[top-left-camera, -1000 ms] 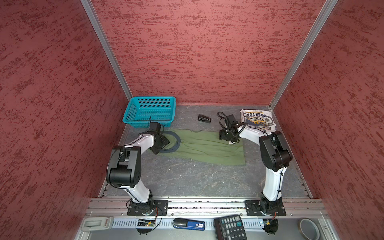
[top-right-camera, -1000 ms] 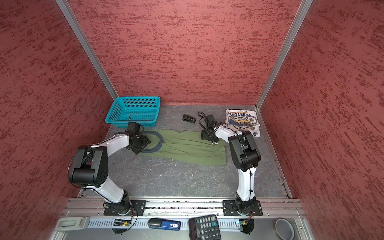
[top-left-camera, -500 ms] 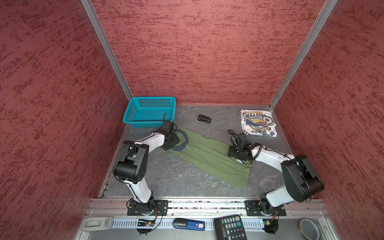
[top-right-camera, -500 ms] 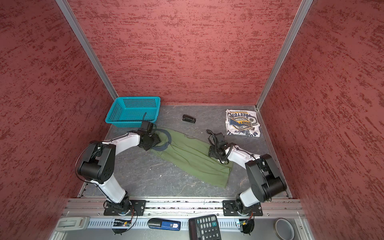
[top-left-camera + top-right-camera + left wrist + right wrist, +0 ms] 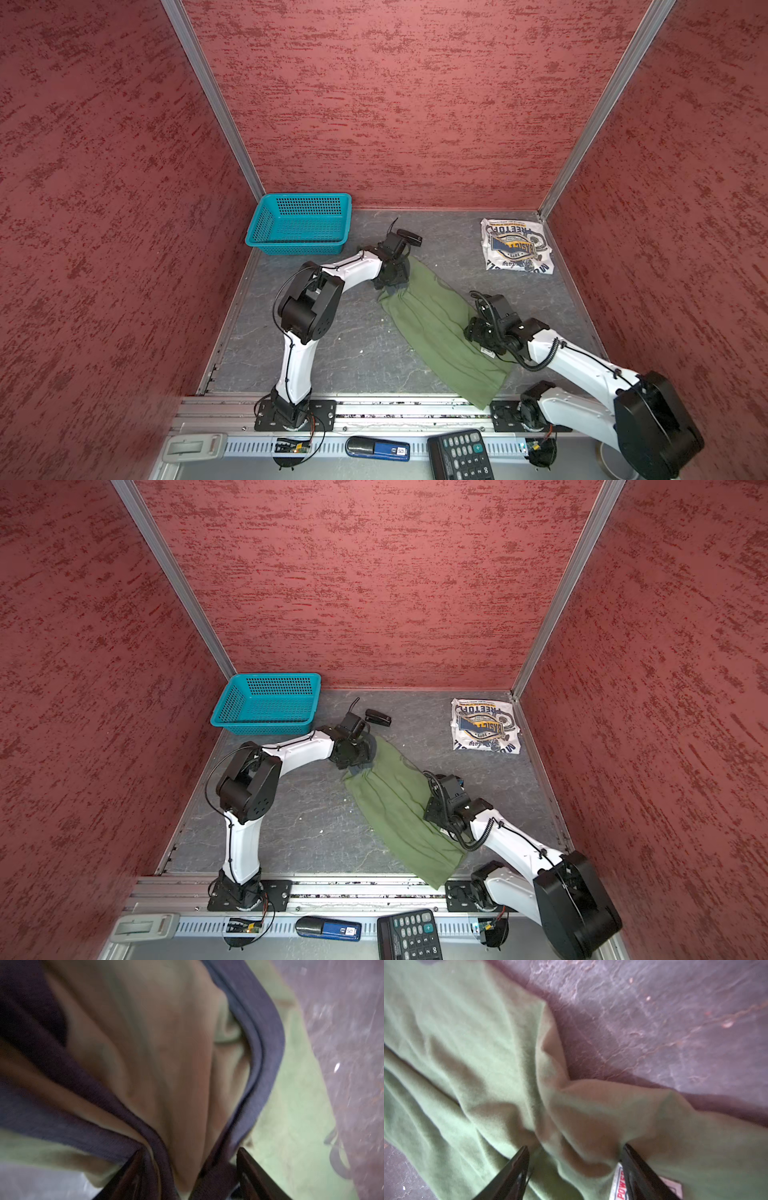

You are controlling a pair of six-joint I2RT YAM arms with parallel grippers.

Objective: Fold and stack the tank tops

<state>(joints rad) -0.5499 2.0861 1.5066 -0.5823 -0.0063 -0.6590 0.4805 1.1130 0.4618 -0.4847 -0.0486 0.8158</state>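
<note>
Fabric of soft olive tank top (image 5: 432,328), bunched into gripper-pinched ridges.

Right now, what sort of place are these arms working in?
Probably a lab test cell: red textured wall panels in aluminium framing enclose a grey tabletop, with both arm bases bolted to a front rail.

You're looking at a robot test cell in a lab — not a home or shop. Red textured panels (image 5: 395,104) in aluminium posts (image 5: 212,99) box in a grey mat floor (image 5: 357,332). Along the bottom of the frame, a metal rail (image 5: 395,409) carries two bolted arm bases, with a calculator (image 5: 459,455) and tape roll (image 5: 615,459) lying beside it — bench clutter.
</note>
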